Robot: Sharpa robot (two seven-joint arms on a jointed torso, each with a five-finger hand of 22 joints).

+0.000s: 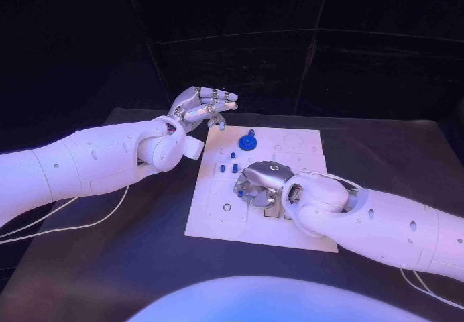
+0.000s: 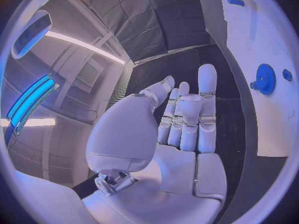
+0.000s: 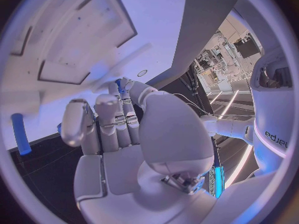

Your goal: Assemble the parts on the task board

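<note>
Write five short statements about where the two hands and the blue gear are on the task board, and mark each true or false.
1. The left hand is raised past the far left corner of the task board. True.
2. The left hand holds the blue gear. False: its fingers are spread and hold nothing.
3. The blue gear sits on the far part of the board. True.
4. The right hand is off the board, over the bare black table. False: it is over the middle of the board.
5. The blue gear lies under the right hand. False: it lies beyond that hand, apart from it.
</note>
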